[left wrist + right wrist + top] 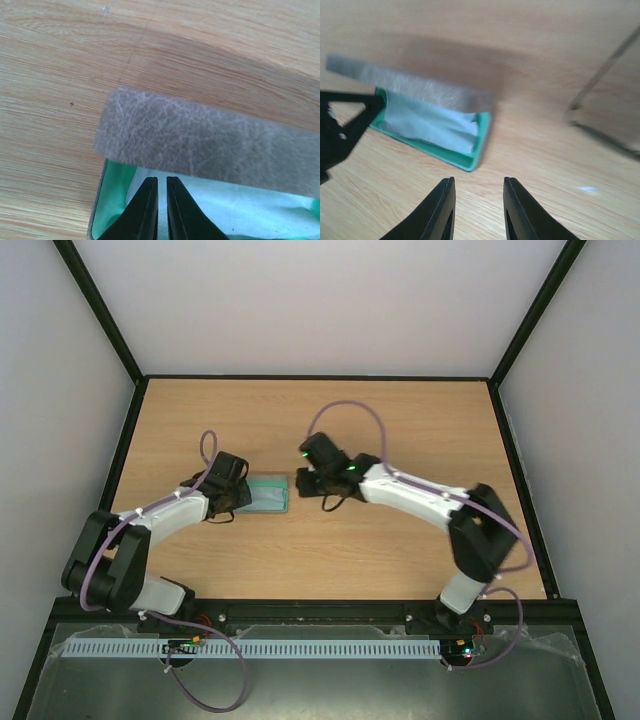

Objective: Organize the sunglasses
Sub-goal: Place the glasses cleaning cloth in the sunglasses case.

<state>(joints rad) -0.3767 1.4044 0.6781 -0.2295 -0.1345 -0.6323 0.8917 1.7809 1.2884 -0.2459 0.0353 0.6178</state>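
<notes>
The grey case (268, 494) lies open at mid table, its green lining (481, 135) showing. A light blue cloth (425, 122) fills the inside. Its grey lid (200, 140) stands partly raised over the cloth (250, 210). My left gripper (161, 180) is at the case's left end (243, 498), jaws almost together over the cloth, tips just under the lid's edge. My right gripper (479, 182) is open and empty, just off the case's right end (298, 483). Thin dark wire lines (600, 132), blurred, lie beside it, probably the sunglasses (335, 502). No lenses show.
The wooden table (400, 420) is bounded by a black frame (320, 376) with pale walls on three sides. Purple cables (350, 405) loop above both wrists. My left gripper's dark body (345, 130) shows at the left of the right wrist view.
</notes>
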